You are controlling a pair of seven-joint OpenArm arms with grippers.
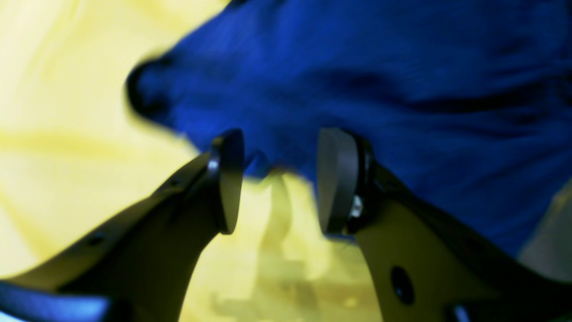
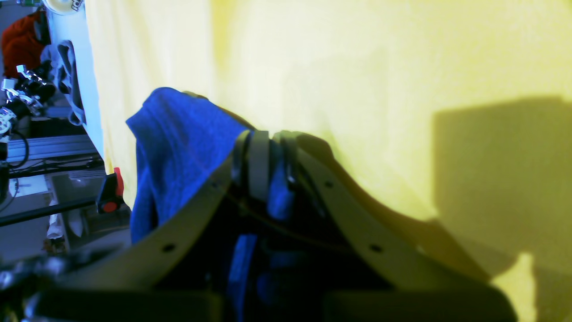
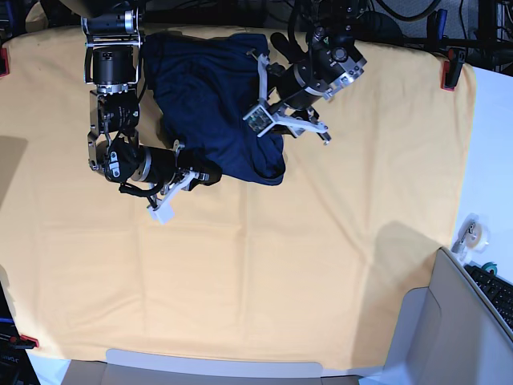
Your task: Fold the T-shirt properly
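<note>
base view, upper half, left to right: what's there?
Red clamp on the cloth's left edge → right hand, shut on the lower-left corner of the crumpled dark navy T-shirt → left hand, open at the shirt's right edge → bare yellow-orange table cloth → red clamp at the right edge.

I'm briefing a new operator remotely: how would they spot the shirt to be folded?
Find the yellow-orange table cloth covering the table. At its far edge, between the two arms, lies the T-shirt, crumpled. It is the only dark navy thing on the cloth, plain and unprinted.
</note>
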